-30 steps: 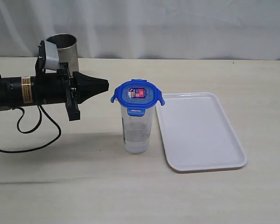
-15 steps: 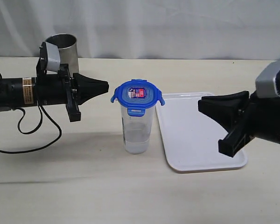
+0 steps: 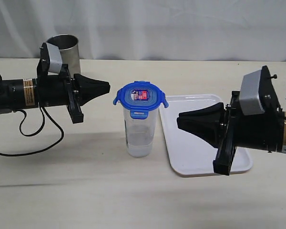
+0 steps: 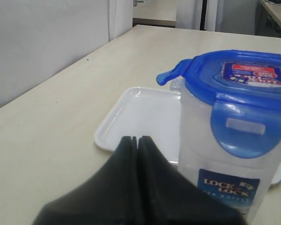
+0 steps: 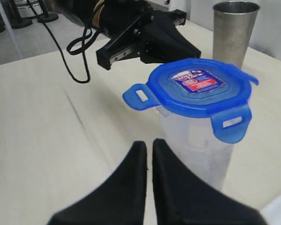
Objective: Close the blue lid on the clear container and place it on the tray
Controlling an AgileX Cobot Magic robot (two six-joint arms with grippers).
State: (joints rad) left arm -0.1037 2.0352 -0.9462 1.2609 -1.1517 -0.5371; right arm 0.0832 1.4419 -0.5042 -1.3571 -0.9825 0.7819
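Observation:
The clear container (image 3: pixel 140 133) stands upright on the table, just left of the white tray (image 3: pixel 200 157). The blue lid (image 3: pixel 140 98) rests on its rim; two side tabs stick out and the front tab hangs down. My left gripper (image 3: pixel 107 87) is shut and empty, level with the lid and a short gap to its left. Hovering over the tray, my right gripper (image 3: pixel 178 120) points at the container's right side, its jaws nearly together and holding nothing. The lid (image 5: pixel 199 86) and container (image 5: pixel 196 145) fill the right wrist view, and the lid (image 4: pixel 239 79) is at the upper right of the left wrist view.
A grey stainless-steel cup (image 3: pixel 64 50) stands at the back left behind the left arm. A black cable (image 3: pixel 33 138) loops on the table under that arm. A white curtain hangs behind the table's far edge.
The right arm has come in from the right edge and moved left over the tray toward the container. The left arm, container and lid have stayed put.

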